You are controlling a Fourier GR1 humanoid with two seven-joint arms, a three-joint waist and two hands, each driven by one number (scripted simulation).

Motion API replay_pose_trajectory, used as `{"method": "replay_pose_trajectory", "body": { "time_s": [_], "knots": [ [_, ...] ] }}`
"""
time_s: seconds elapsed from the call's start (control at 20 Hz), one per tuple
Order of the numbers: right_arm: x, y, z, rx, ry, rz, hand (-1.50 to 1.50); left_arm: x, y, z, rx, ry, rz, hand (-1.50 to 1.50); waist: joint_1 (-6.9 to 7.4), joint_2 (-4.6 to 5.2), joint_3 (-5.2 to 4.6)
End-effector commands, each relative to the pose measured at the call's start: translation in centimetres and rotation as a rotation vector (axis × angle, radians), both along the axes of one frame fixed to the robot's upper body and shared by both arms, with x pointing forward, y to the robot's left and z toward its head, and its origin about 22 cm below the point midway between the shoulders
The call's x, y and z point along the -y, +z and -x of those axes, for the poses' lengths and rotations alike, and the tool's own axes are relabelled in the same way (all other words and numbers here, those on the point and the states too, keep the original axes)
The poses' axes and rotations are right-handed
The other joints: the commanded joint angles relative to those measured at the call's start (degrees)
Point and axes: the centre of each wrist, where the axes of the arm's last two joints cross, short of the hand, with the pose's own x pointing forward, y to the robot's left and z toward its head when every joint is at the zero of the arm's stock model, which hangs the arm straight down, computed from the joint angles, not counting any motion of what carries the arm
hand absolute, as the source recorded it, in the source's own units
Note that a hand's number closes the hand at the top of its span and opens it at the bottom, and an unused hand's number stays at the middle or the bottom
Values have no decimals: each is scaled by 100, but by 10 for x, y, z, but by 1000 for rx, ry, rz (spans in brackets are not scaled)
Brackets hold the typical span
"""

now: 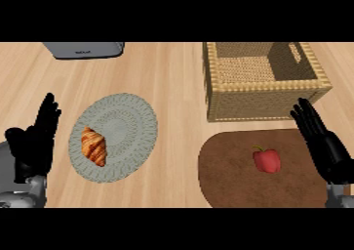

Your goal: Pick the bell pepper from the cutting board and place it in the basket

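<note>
A red bell pepper is seen lying on the brown cutting board, just below the wicker basket, while the right hand and left hand are held open, fingers straight.

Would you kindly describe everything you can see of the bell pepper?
The bell pepper is red and glossy, with a small green stem at its upper left. It lies alone on the brown oval cutting board, right of centre. The right hand is open just beside it, not touching. The wicker basket stands beyond the board.
</note>
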Motion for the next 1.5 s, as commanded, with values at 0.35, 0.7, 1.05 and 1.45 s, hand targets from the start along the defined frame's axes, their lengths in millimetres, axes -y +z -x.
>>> {"method": "replay_pose_trajectory", "body": {
  "time_s": [0.35,0.7,1.05,1.45],
  "knots": [
    [-170,7,3,42,607,-184,150,12,41,-15,196,-364,-190,0,312,111,-304],
    [-250,28,44,320,355,165,-150,-7,42,-19,197,-371,-191,0,50,13,-323],
    [-191,70,-7,358,143,842,-150,-20,38,-21,162,-334,-208,0,-165,-90,-376],
    [-186,113,-16,85,400,1476,-150,-15,35,-24,177,-353,-209,0,-66,-35,-383]
  ]
}}
